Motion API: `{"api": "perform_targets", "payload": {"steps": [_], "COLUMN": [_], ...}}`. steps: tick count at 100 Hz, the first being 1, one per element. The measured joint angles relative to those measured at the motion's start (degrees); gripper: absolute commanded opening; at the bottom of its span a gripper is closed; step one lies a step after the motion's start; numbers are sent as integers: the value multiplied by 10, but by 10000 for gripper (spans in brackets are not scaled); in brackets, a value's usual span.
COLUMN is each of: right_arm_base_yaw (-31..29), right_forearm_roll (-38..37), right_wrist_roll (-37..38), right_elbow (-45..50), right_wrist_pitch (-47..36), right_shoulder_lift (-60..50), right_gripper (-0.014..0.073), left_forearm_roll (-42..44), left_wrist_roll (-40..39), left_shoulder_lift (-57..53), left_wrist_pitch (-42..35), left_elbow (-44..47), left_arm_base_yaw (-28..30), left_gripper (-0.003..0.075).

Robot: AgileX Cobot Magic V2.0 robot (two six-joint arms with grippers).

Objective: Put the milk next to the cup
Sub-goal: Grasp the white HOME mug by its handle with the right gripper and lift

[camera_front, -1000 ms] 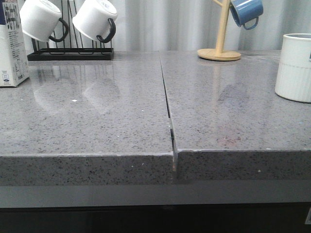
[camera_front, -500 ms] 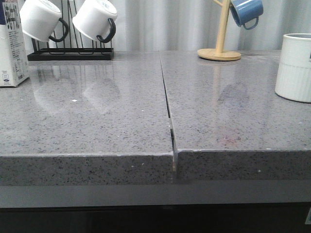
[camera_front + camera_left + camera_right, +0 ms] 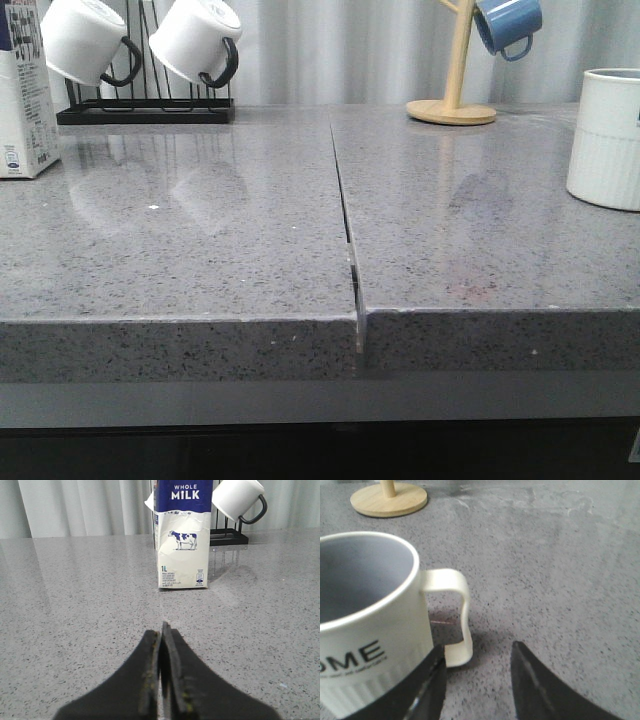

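At the far left of the front view stood one boxy paper milk [image 3: 24,90] carton on the speckled grey stone counter [image 3: 220,250], with two smooth white mugs [image 3: 85,40] on a black wire rack [image 3: 145,110] beside it. One ribbed white cup [image 3: 605,140] sat at the far right, well apart. The left pincer [image 3: 161,635] was pressed closed and empty; the right pincer [image 3: 477,667] was partly open beside the cup's handle [image 3: 455,615].
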Motion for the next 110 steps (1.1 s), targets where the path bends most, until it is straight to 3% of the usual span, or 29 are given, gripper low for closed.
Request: {"api": "perform_targets", "payload": {"steps": [49, 56, 78, 110], "right_arm_base_yaw": [5, 5, 5, 9], "right_forearm_roll": [0, 0, -1, -4], "right_wrist_roll": [0, 0, 0, 0], "right_elbow": [-73, -83, -96, -96], "right_wrist_pitch": [-46, -54, -69, -70], "right_shoulder_lift": [127, 144, 166, 167], "right_gripper": [325, 270, -45, -69], "left_forearm_roll": [0, 0, 0, 0], "left_wrist_roll": [0, 0, 0, 0], "left_shoulder_lift": [0, 0, 0, 0], "left_wrist_pitch": [0, 0, 0, 0], "left_elbow": [0, 0, 0, 0], "left_arm_base_yaw": [0, 0, 0, 0], "left_gripper": [-21, -21, -21, -21]}}
